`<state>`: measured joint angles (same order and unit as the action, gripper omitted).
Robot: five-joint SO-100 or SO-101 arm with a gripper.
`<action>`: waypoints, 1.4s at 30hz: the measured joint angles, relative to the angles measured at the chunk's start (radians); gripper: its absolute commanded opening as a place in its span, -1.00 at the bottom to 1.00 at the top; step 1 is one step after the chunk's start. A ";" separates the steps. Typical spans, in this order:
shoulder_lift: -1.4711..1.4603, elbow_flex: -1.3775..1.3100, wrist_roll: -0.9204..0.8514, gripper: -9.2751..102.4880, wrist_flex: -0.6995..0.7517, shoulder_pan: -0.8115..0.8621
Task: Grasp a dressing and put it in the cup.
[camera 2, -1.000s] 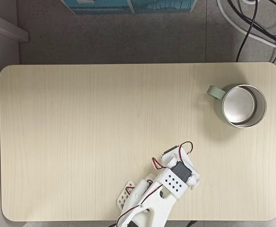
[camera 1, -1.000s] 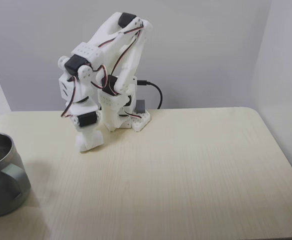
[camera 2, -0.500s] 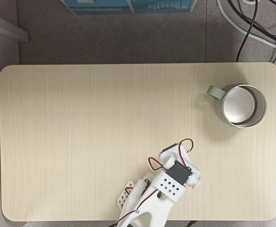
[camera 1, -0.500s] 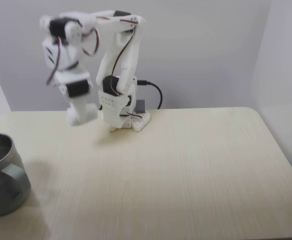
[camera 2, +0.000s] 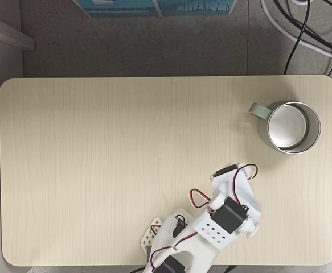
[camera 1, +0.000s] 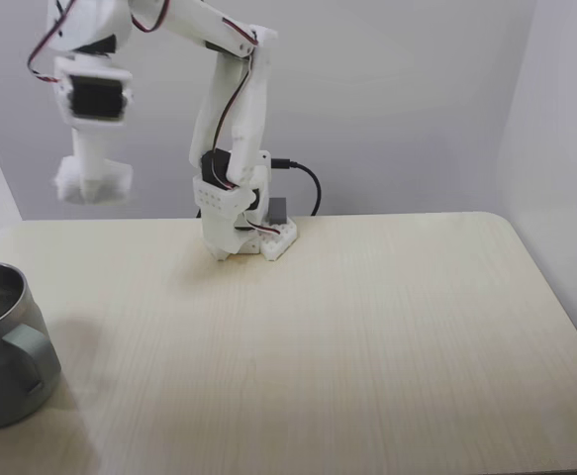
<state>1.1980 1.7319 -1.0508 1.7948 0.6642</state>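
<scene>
Pale wood grain covers the table (camera 2: 126,148), and the grey-green cup (camera 2: 288,126) stands at about two o'clock in the top-down fixed view, its steel inside bare. Half a second ago the arm was lifting off the table near its base; now it is raised high and has swung toward the cup's side, with the tool (camera 1: 92,181) hanging blurred well above the surface at ten o'clock in the side fixed view. Whether the tool is clenched, released or carrying anything I cannot tell. The dressing cannot be made out anywhere on the table or in the cup. My guess is a carry toward the cup, drop still pending.
</scene>
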 measured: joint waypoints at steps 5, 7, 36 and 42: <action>0.152 0.161 0.080 -0.84 -0.018 0.040; 0.219 0.245 0.114 -0.84 -0.040 0.052; 0.646 0.574 0.235 -0.84 -0.242 0.104; 0.646 0.419 0.210 -0.84 -0.331 0.110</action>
<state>1.8438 2.1506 -0.8406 1.4634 0.7747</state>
